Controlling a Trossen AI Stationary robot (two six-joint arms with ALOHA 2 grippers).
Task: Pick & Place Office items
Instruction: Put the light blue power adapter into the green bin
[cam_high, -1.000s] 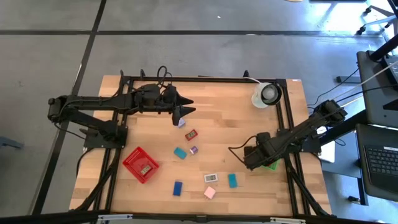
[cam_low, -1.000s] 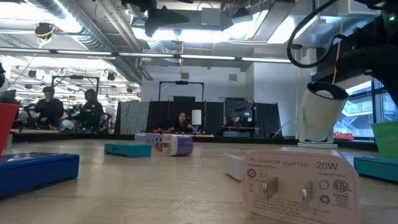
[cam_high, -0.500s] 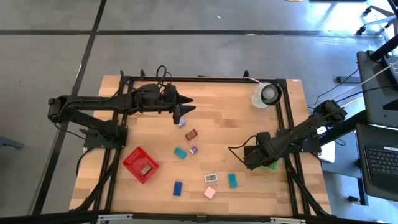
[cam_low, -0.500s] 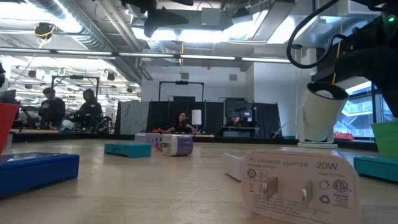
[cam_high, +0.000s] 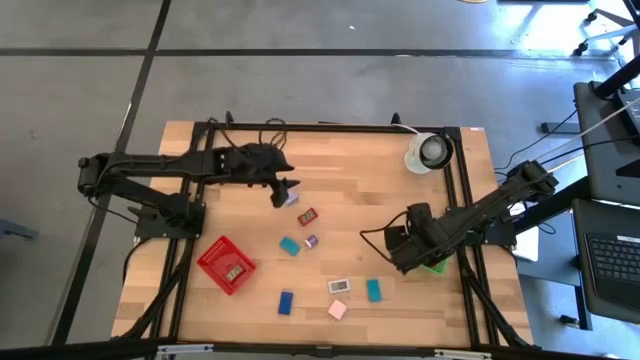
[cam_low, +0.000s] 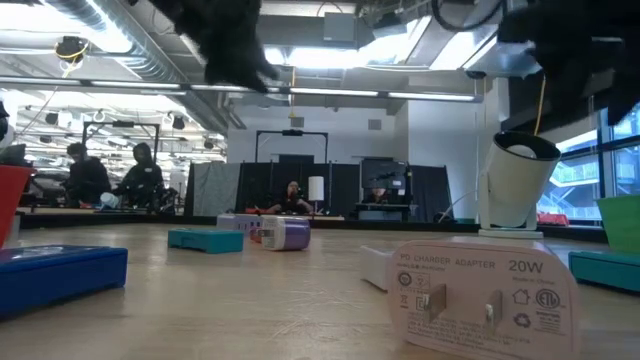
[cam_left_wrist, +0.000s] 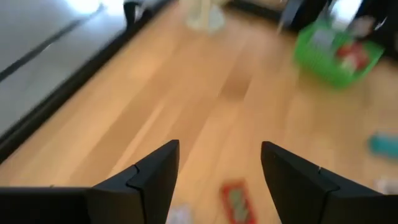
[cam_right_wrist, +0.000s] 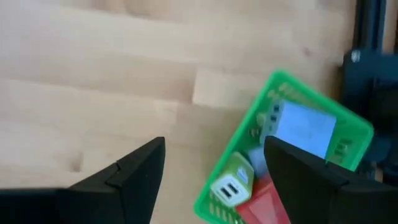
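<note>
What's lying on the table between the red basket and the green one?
In the high view, between the red basket and the green basket lie a teal block, a small purple piece, and lower down a white device with a grey screen.

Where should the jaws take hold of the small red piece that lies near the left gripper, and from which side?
Grip the red piece across its two long edges, coming straight down from above. It lies flat on the table, with clear wood around it. The open left gripper is nearest and probably best placed.
</note>
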